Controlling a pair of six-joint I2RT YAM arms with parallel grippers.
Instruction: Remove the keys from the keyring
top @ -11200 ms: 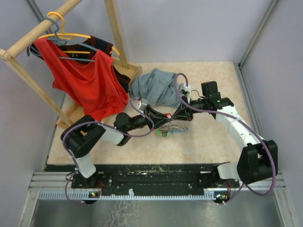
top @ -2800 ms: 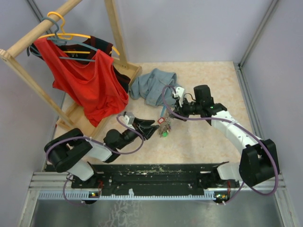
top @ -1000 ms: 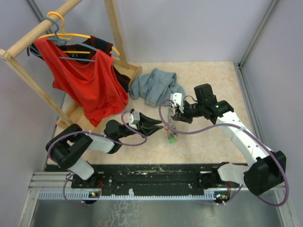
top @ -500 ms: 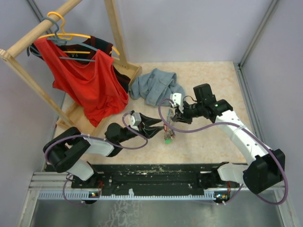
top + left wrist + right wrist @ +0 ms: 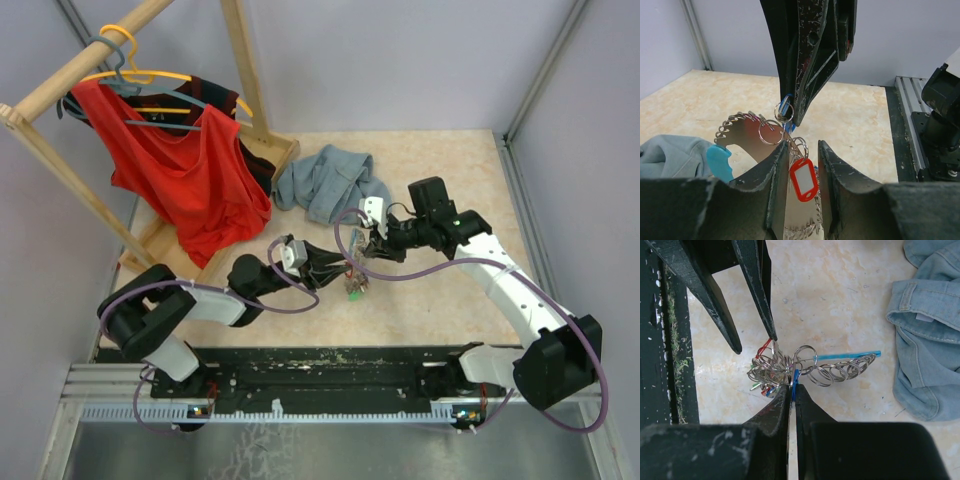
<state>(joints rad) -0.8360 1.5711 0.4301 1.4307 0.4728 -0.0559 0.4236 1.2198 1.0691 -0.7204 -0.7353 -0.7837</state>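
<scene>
Walls [image 5: 400,60] of pale lilac close the counter [image 5: 450,180] at the back and on both sides, and a black rail [image 5: 330,365] runs along its near edge. Bare room lies on the right side and along the back right. One wooden clothes rack [image 5: 245,70] fills the far left corner and carries one red garment [image 5: 190,180]. One crumpled denim garment [image 5: 325,185] lies at back centre.

Near the middle of the counter, two claws meet at one bundle. It is made up of the keyring [image 5: 837,371], a string of silvery links with a light blue strip, and the keys [image 5: 765,376] bunched at one end, too tangled to count. One red tag [image 5: 804,179] hangs clear of the bunch.

The right claw [image 5: 791,387] is pinched tight on a blue piece of the keyring, and the links hang from its tip. The left claw [image 5: 803,150] stands at a narrow gap. The red tag sits between its fingers [image 5: 775,185], close on both sides, and I cannot tell whether they press it.
</scene>
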